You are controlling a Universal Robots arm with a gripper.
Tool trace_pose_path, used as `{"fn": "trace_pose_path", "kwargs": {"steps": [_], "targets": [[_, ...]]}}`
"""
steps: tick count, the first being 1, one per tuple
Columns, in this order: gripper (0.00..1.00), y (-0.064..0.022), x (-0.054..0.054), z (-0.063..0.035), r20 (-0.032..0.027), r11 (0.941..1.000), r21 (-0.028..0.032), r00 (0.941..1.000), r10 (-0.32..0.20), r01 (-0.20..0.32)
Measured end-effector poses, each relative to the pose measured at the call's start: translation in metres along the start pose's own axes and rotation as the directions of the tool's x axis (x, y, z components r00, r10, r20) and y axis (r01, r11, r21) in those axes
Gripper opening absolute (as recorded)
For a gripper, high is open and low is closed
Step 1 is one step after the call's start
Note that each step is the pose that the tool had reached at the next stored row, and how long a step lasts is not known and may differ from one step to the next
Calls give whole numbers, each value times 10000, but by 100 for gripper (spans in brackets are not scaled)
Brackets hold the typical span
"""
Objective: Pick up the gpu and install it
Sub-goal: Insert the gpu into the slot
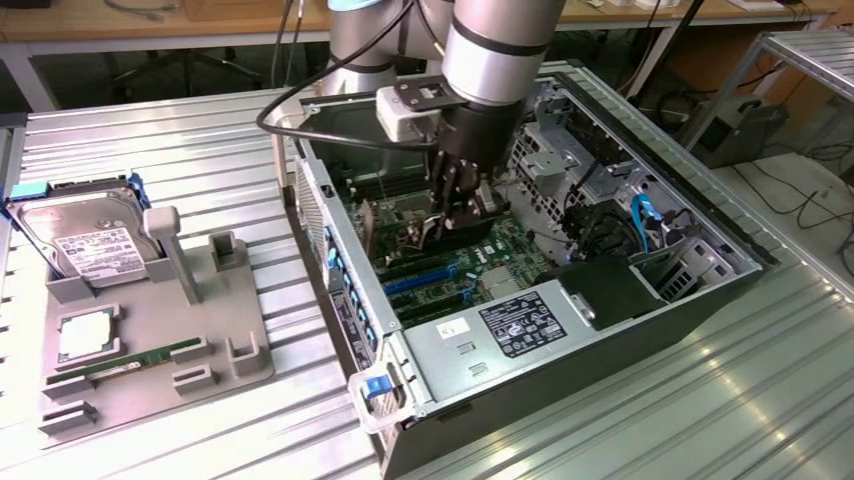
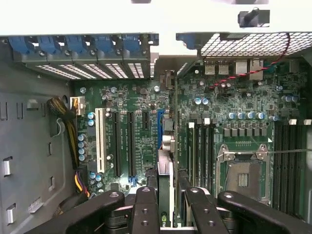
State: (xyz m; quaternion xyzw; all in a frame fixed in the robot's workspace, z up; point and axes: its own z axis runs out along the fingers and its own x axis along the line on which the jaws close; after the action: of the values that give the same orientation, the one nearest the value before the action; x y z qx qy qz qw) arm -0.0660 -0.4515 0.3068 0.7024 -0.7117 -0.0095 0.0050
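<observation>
Black-fingered gripper clamped on thin dark circuit card with silver bracket, gpu, edge-on inside open grey computer case, just above green motherboard. Risk: slight tilt, card edge misses blue slot, jams.

Robotics lab, ribbed metal workbench, open computer case, cabled desks behind

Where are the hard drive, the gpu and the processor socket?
hard drive [image 1: 91,250], exterior view, on its white label.
gpu [image 2: 165,195], wrist view, on its thin edge, seen end-on.
processor socket [image 2: 242,179], wrist view, on its centre.
</observation>
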Motion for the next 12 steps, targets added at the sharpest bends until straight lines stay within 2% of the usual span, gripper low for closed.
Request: {"fn": "trace_pose_path", "kwargs": {"steps": [12], "targets": [[26,44,20,157,-18,9999,-1,9999,-135,135]]}}
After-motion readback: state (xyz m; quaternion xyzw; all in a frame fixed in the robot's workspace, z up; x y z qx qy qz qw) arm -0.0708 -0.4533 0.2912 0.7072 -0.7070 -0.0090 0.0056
